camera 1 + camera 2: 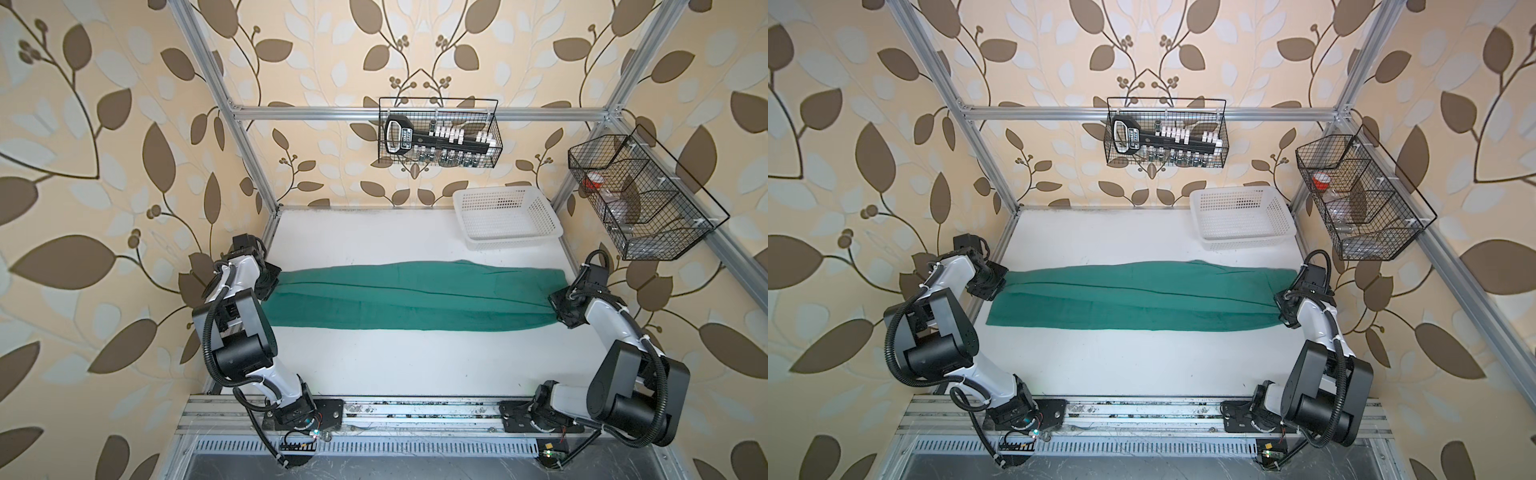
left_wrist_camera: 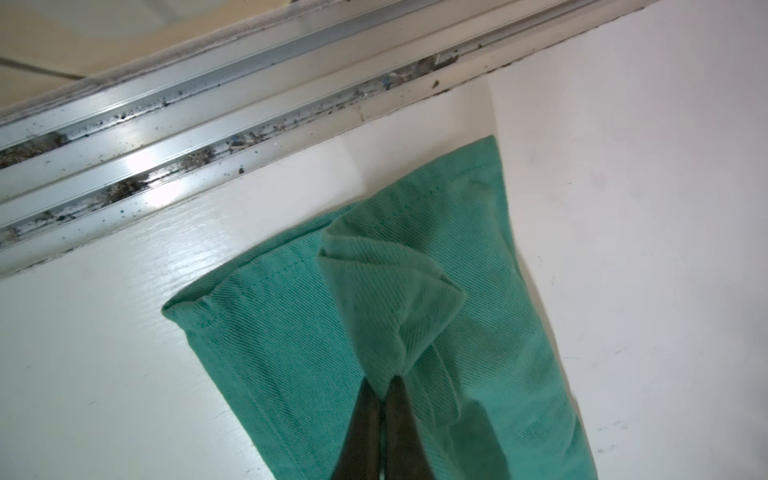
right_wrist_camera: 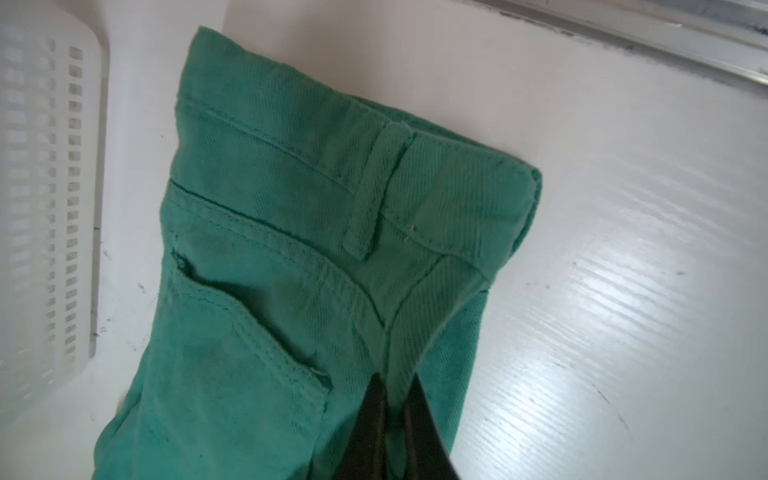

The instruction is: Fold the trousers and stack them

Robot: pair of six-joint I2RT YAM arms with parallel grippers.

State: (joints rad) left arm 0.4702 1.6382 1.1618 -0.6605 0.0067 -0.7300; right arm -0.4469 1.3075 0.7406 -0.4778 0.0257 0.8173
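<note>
Teal-green trousers (image 1: 415, 297) laid out long across the middle of the desk (image 1: 374, 365), left to right, folded lengthwise with one leg on the other. Leg hems at the left end, waistband at the right end. Long shallow creases along the cloth, the middle stretch flat on the desk in both top views.

Left hand (image 1: 272, 284) low at the left end, over the hems. In the left wrist view, left hand (image 2: 386, 388) pinched fully closed on a small peak of the upper leg's cloth, just behind its hem, that corner drawn up into a tent. Lower leg's hem flat on the desk, near the dusty aluminium rail (image 2: 208, 137) along the desk's left edge.

Right hand (image 1: 559, 305) low at the right end, at the waist. In the right wrist view, right hand (image 3: 397, 380) with black fingers (image 3: 424, 424) almost together, clamped on a narrow ridge of cloth along the seat seam, short of the waistband. Belt loop (image 3: 374, 195) and pocket opening (image 3: 249, 307) just beyond the fingertips.

White perforated basket (image 1: 515, 241) in the far right corner of the desk, near the waist end, not touching it.
</note>
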